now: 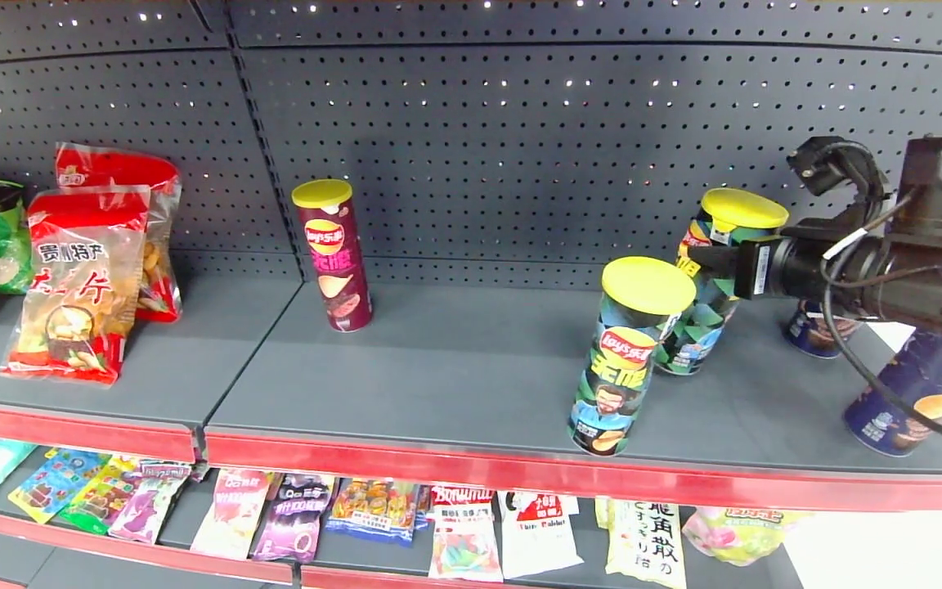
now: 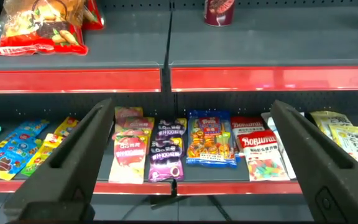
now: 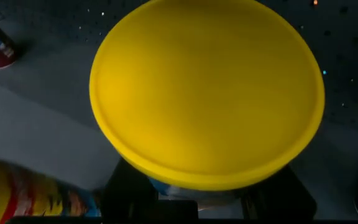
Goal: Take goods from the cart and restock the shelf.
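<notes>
A teal chip can with a yellow lid (image 1: 720, 278) stands at the back right of the upper shelf (image 1: 455, 376). My right gripper (image 1: 710, 260) is shut on it from the right, just below the lid. The right wrist view looks down on that lid (image 3: 207, 93), with dark fingers (image 3: 129, 193) either side of the can body. A matching teal can (image 1: 633, 353) stands just in front, near the shelf lip. A maroon can (image 1: 334, 255) stands alone at the back middle. My left gripper (image 2: 179, 180) is open and empty in front of the lower shelf.
Two dark blue cans (image 1: 908, 388) (image 1: 813, 329) stand at the far right under my right arm. Red snack bags (image 1: 78, 278) lean at the left. Candy packets (image 2: 211, 138) line the lower shelf. Bare shelf lies between the maroon can and the teal cans.
</notes>
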Controlling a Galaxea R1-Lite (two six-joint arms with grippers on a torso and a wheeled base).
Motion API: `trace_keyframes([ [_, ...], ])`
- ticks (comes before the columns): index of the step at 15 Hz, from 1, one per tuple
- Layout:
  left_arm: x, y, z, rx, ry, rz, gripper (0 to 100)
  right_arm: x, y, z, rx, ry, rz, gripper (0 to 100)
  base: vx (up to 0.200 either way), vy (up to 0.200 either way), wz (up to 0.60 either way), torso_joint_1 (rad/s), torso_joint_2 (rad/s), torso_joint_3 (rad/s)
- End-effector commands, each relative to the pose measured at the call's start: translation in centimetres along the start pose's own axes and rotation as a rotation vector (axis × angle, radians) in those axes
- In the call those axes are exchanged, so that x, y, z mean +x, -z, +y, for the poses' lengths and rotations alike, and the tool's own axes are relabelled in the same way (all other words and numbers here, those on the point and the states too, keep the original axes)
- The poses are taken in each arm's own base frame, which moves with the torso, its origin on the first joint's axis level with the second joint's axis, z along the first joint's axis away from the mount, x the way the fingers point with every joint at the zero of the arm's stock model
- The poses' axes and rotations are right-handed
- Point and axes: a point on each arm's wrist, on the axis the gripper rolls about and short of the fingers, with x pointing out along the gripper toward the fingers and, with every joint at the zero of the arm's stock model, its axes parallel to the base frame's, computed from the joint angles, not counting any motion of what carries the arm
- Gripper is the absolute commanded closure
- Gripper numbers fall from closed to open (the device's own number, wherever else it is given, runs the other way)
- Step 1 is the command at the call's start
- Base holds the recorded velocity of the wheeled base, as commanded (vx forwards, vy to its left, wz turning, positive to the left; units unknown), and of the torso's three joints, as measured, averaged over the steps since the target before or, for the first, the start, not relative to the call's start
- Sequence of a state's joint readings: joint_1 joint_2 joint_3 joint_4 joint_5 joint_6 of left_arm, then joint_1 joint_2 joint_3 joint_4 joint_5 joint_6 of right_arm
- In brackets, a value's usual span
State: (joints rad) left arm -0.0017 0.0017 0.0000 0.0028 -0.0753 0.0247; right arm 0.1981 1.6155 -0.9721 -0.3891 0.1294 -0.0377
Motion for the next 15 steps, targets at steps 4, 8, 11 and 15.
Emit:
trace_keyframes([
  [4, 0.0, 0.0, 0.0, 0.000, 0.000, 0.000, 0, 4.2, 0.0, 0.0, -0.008, -0.020, -0.015, 100, 0.000, 0.000, 0.00, 0.000, 0.00, 0.000],
  [8, 0.0, 0.0, 0.0, 0.000, 0.000, 0.000, 0, 4.8, 0.2, 0.4, -0.013, -0.076, -0.012, 100, 0.000, 0.000, 0.00, 0.000, 0.00, 0.000],
  [11, 0.0, 0.0, 0.0, 0.000, 0.000, 0.000, 0, 5.8, -0.1, 0.8, -0.021, -0.099, -0.020, 100, 0.000, 0.000, 0.00, 0.000, 0.00, 0.000],
  [15, 0.0, 0.0, 0.0, 0.000, 0.000, 0.000, 0, 6.2, 0.1, 1.3, -0.026, -0.149, -0.014, 100, 0.000, 0.000, 0.00, 0.000, 0.00, 0.000],
])
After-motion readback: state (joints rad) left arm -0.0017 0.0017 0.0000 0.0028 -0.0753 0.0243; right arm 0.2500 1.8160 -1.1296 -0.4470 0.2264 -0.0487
